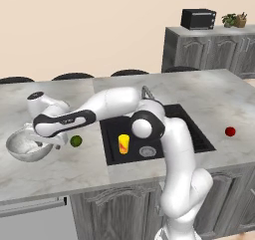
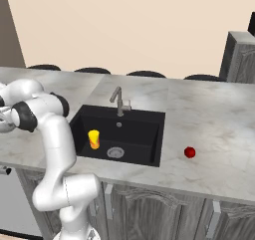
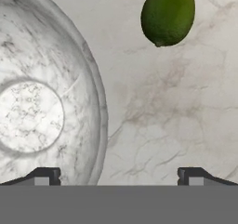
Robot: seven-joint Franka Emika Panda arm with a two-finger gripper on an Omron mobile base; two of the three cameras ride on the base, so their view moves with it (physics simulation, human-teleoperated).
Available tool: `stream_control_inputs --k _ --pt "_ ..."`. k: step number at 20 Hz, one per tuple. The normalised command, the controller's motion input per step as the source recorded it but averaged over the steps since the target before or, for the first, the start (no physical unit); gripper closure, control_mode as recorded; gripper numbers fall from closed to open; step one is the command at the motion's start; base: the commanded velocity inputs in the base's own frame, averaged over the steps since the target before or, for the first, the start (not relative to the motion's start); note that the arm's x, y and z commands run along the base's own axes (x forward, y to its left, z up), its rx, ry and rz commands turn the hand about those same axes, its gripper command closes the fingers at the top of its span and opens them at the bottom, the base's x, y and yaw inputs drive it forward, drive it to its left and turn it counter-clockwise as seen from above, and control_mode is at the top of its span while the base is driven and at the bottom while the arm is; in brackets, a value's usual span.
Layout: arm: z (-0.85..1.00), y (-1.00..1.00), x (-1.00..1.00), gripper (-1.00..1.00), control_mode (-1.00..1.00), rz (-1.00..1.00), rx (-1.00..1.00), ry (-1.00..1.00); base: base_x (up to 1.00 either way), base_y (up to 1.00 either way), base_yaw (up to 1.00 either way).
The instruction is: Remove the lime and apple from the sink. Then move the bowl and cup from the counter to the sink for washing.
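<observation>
The marbled bowl (image 1: pixel 22 148) stands on the counter at the far left. My gripper (image 1: pixel 46 143) hangs open over its right rim. In the hand view the bowl (image 3: pixel 42 102) lies on the left, and its rim runs down between my fingertips (image 3: pixel 44 175), nearer the left one. The gripper (image 3: pixel 118 176) holds nothing. The dark-green lime (image 1: pixel 75 141) lies on the counter just right of the bowl, and in the hand view the lime (image 3: pixel 168 15) is at the top right. The yellow cup (image 1: pixel 123 144) stands upright in the black sink (image 1: pixel 196 134). The red apple (image 1: pixel 230 131) rests on the counter right of the sink.
The grey faucet (image 2: pixel 118 100) rises behind the sink (image 2: pixel 139 129), where the cup (image 2: pixel 93 139) stands near the round drain (image 2: pixel 115 152). The apple (image 2: pixel 190 152) lies near the counter's front edge. A microwave (image 1: pixel 198 19) sits on a far cabinet.
</observation>
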Motion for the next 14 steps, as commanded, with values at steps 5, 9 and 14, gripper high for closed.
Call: stream_control_inputs --k 5,9,14 --pt "-0.13 0.03 0.15 -1.00 -1.00 0.00 0.00 0.00 0.00 0.00 0.00" --pt "-0.11 0.06 0.17 -1.00 -1.00 0.00 0.00 0.00 0.00 0.00 0.00" --pt "-0.10 0.10 0.20 -1.00 -1.00 0.00 0.00 0.00 0.00 0.00 0.00"
